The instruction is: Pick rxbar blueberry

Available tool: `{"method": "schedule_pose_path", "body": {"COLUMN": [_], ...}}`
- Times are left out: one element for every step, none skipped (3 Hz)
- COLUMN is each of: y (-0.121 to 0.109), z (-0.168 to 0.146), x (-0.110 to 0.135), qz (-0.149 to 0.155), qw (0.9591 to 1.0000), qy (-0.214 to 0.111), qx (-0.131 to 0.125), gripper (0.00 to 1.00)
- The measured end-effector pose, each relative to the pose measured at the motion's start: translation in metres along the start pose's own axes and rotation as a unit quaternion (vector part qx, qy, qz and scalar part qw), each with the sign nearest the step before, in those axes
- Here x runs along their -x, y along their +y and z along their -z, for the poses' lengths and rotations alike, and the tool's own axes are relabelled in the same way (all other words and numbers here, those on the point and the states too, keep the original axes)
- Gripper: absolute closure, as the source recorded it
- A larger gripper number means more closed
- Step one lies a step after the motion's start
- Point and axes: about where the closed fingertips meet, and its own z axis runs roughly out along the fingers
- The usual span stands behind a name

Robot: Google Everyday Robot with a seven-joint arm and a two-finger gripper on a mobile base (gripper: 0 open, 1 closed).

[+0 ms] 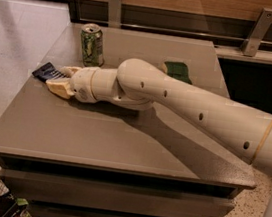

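The rxbar blueberry (46, 72) is a flat dark navy bar lying near the left edge of the grey table (121, 144). My gripper (62, 80) is low over the table at the bar's right end, touching or overlapping it, and it hides that end. The white arm reaches in from the right across the table's middle.
A green drink can (92, 45) stands upright just behind the gripper's wrist. A yellow sponge with a green top (177, 70) lies behind the arm, partly hidden. The table's left edge is close to the bar, with floor beyond. A wooden wall with metal brackets runs behind.
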Motion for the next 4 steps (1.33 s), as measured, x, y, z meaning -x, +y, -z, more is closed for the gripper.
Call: {"method": "schedule_pose_path", "body": {"y": [0.001, 0.024, 0.044, 0.056], "z": [0.001, 0.021, 0.039, 0.053], "x": [0.002, 0.060, 0.113, 0.145], "qz": [0.002, 0.059, 0.111, 0.146], "qw": [1.0000, 0.9977, 0.9918, 0.9860], "qy": [0.001, 0.020, 0.038, 0.044], "qx": [0.001, 0.027, 0.051, 0.068], "gripper": [1.00, 1.00, 1.00, 1.00]}}
